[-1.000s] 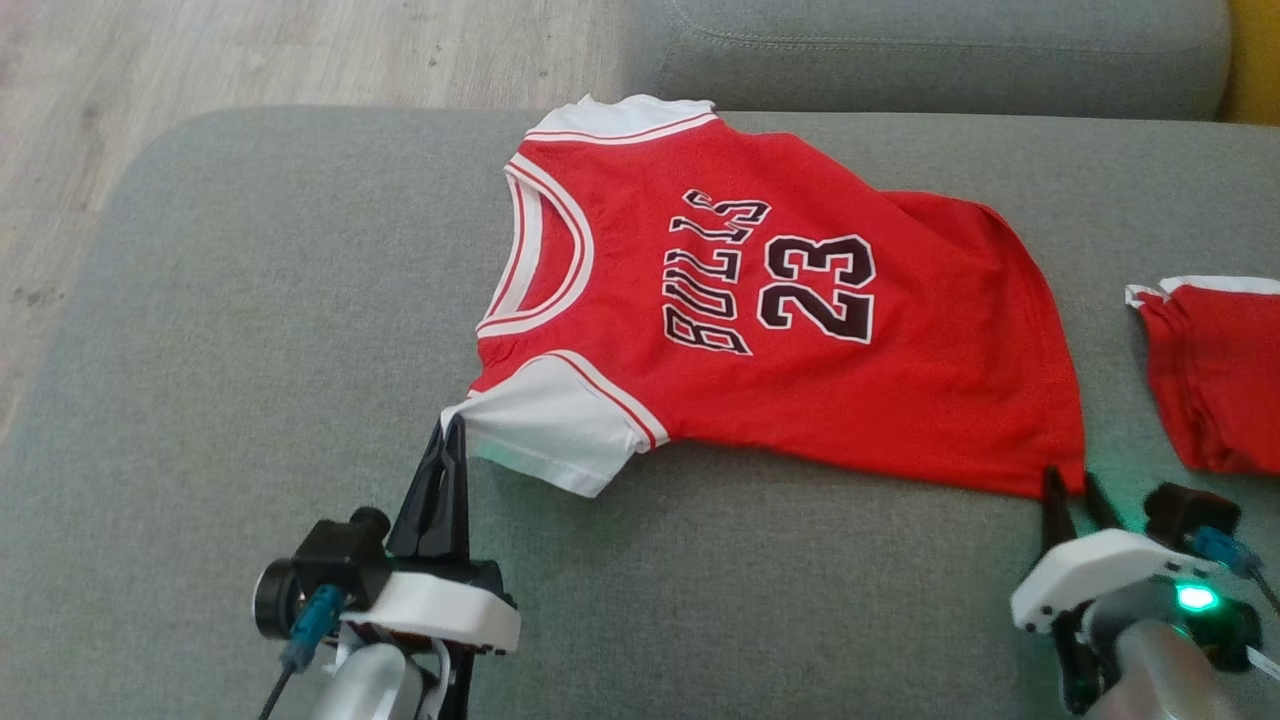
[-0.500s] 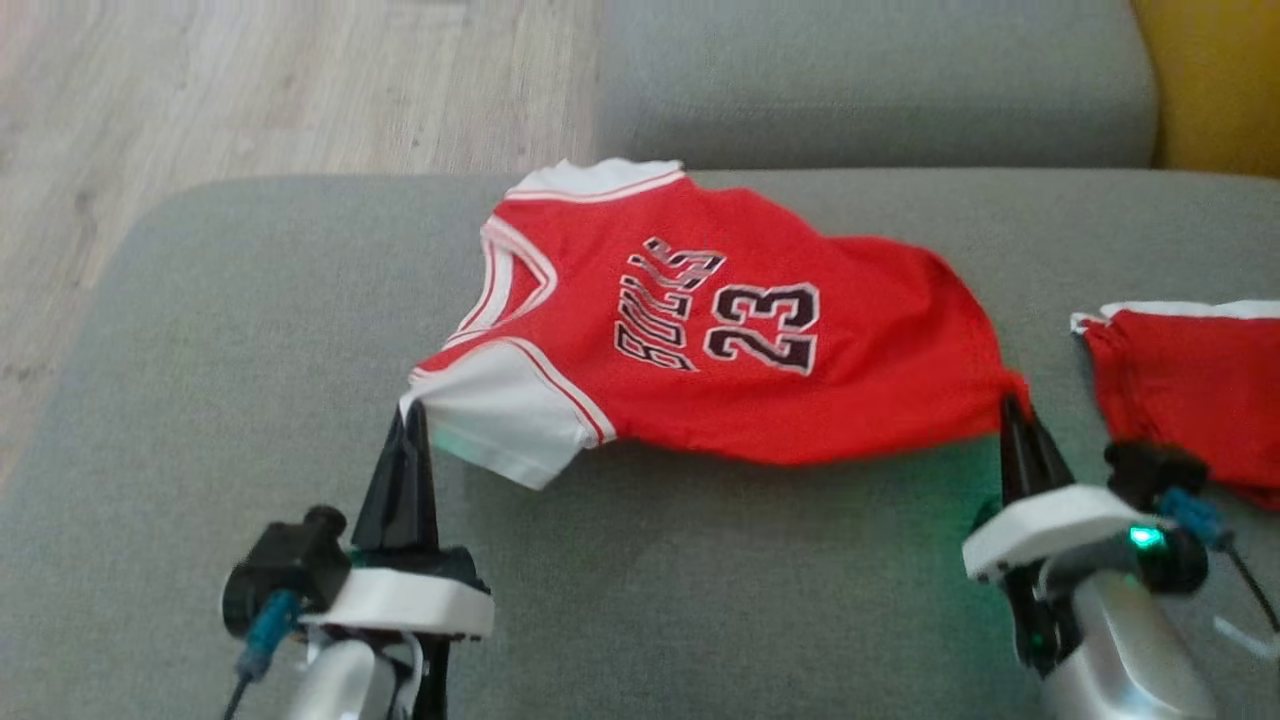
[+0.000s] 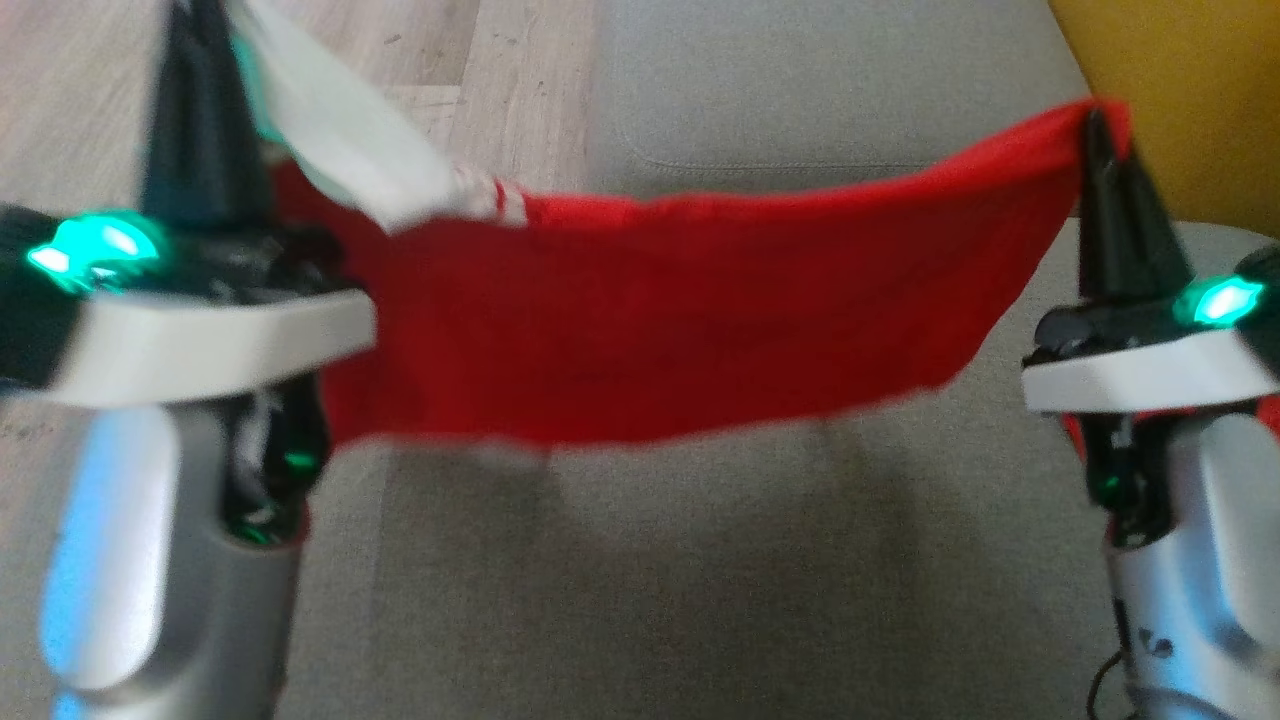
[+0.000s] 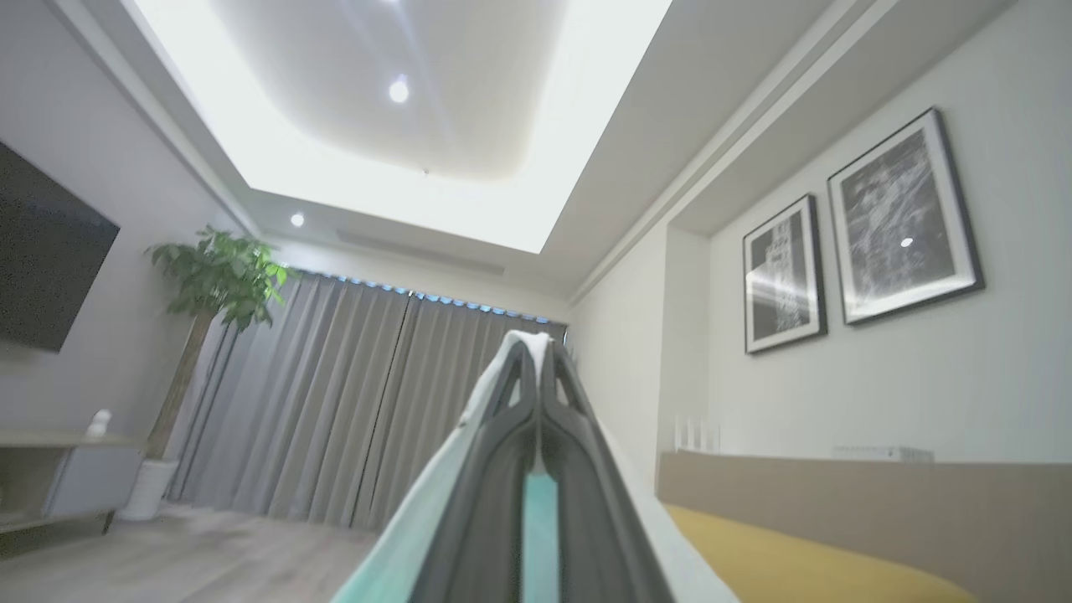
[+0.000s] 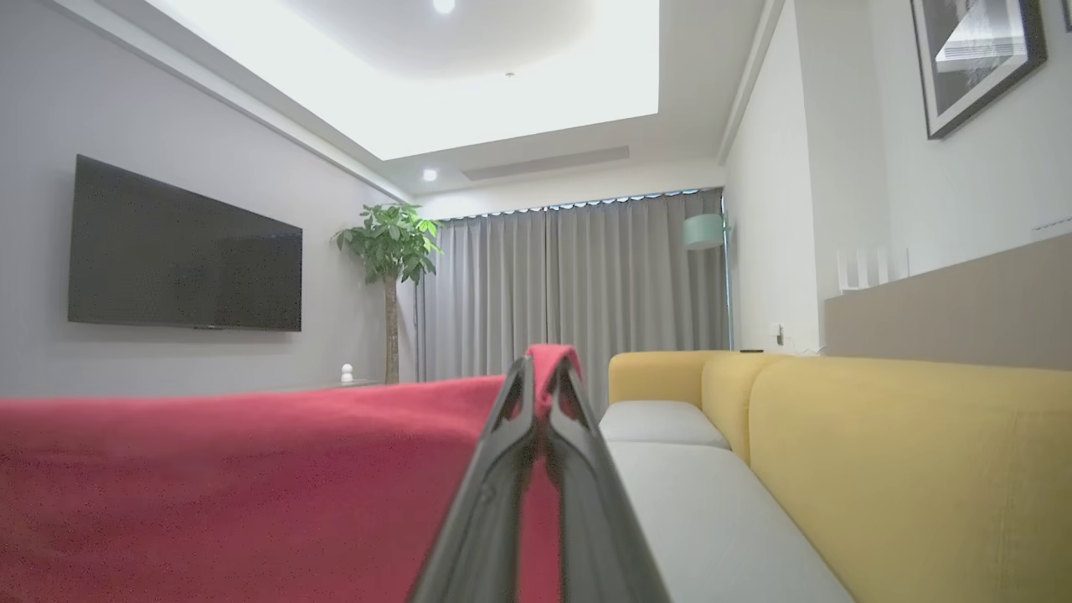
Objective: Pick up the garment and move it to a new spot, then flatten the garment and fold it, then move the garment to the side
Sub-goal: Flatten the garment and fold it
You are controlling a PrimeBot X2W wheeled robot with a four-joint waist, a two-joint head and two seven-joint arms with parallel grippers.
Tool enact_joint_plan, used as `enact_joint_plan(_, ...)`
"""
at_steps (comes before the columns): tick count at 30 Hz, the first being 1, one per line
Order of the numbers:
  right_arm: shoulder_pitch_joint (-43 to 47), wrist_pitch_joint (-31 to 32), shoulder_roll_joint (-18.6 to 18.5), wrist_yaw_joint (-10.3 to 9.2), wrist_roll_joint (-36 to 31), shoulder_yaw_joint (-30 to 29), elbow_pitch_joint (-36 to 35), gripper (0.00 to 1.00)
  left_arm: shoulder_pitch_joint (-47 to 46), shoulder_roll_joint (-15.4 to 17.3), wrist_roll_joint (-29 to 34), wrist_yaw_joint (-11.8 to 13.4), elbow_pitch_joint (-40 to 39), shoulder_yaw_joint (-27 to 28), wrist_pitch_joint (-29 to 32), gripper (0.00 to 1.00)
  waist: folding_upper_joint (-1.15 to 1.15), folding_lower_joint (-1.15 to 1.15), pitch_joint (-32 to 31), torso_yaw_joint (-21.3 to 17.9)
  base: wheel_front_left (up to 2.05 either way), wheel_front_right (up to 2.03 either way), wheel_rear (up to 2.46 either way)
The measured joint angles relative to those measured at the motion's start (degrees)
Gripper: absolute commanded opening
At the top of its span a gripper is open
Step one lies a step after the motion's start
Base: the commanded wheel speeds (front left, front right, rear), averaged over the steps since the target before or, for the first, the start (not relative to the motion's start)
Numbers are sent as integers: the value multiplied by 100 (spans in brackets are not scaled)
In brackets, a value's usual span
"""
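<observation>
One large grey sofa seat (image 3: 700, 580) is seen below everything. The red jersey (image 3: 680, 330) is no more spread on it. A second ago the jersey was lying flat with the printed number upward. Now it is hung in the air as a wide band between the two arms, and its lower edge appears to be clear of the cushion. The print is not seen from the head view.

The left pincer (image 3: 200, 60) is pressed together on the white sleeve (image 3: 340, 130). In the left wrist view, pale cloth is caught between its closed fingers (image 4: 494, 486). The right pincer (image 3: 1097, 130) was spread beside the hem corner (image 5: 548, 360) a second ago. Now it is shut on that corner, and a small tip of red cloth is seen above the fingertips in the right wrist view.

From this it is judged that the pick-up is done and the carrying to a new spot is in hand. The flattening, the folding and the move to the side are not yet done. Only little cloth is pinched at each end, so a slip at one corner is to be feared if the garment is pulled too tight.
</observation>
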Motion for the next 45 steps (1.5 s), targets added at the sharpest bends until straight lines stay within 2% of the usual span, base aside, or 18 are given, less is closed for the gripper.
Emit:
enact_joint_plan(4, -38, 464, -89, -1, 0, -14, -873, 0, -405, 56, -151, 159, -692, 171, 433, 0, 0, 0, 17, -19, 0, 0, 0)
enact_joint_plan(8, -38, 972, -100, 0, -13, -201, -1540, 0, -710, 204, -296, 233, -1037, 302, 895, 0, 0, 0, 129, -22, 0, 0, 0)
enact_joint_plan(11, -54, 1361, -93, -1, -13, -320, -1762, 0, -977, 398, -328, 191, -817, 337, 1173, 0, 0, 0, 285, -15, 0, 0, 0)
enact_joint_plan(14, -224, 1731, -101, -1, -9, -323, -1623, 0, -1165, 533, -501, 47, -221, 353, 1418, 0, 0, 0, 493, -20, 0, 0, 0)
enact_joint_plan(17, -721, 2139, -97, -1, 186, -286, -1229, 0, -1440, 777, -476, -181, 523, 349, 1461, 0, 0, 1, 828, -41, 0, 0, 0)
enact_joint_plan(21, -2017, 2240, -294, -1, 282, 38, -327, 0, -2256, 933, -314, -480, 1749, 316, 1229, 0, 0, 3, 1400, -81, 0, 0, 0)
enact_joint_plan(25, -3641, 1760, -689, 0, 236, 435, 872, 0, -3646, 924, -204, -598, 2907, 325, 764, 0, 0, 4, 1992, -115, 0, 0, 0)
enact_joint_plan(26, -4033, 1577, -727, 0, 188, 490, 1205, 0, -4024, 917, -152, -614, 3165, 328, 625, 0, 0, 4, 2133, -121, 0, 0, 0)
enact_joint_plan(27, -4033, 1577, -727, 0, 188, 490, 1205, 0, -4024, 917, -152, -614, 3165, 328, 625, 0, 0, 4, 2133, -121, 0, 0, 0)
enact_joint_plan(32, -5443, 597, -730, 0, -107, 450, 2679, 0, -5414, 791, 33, -679, 4290, 312, -74, 0, -1, 4, 2711, -135, 0, 0, 0)
enact_joint_plan(38, -5716, -54, -633, -1, -313, 427, 4165, 0, -5570, 449, 101, -871, 5427, 136, -760, 0, -1, 3, 2977, -61, 0, 0, 0)
enact_joint_plan(45, -5006, -118, -692, -1, -324, 1202, 5320, 0, -4669, 292, 123, -1047, 6028, -346, -1117, 0, -1, 1, 2847, 16, 0, 0, 0)
